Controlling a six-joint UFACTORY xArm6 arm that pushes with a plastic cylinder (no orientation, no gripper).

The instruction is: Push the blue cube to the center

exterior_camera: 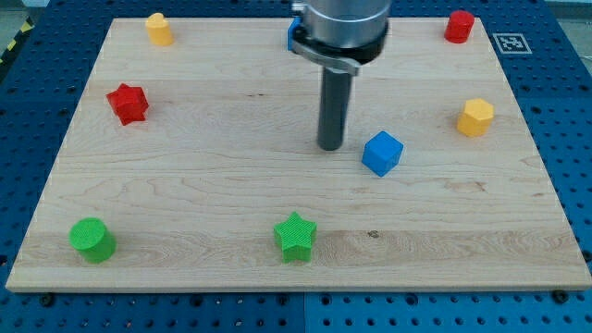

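Observation:
A blue cube lies on the wooden board, a little right of the board's middle. My tip stands just to the cube's left, a small gap apart from it. Another blue block shows only partly behind the arm at the view's top.
A red star lies at the left. A yellow block sits at the top left, a red block at the top right, a yellow hexagonal block at the right. A green cylinder and a green star lie near the bottom edge.

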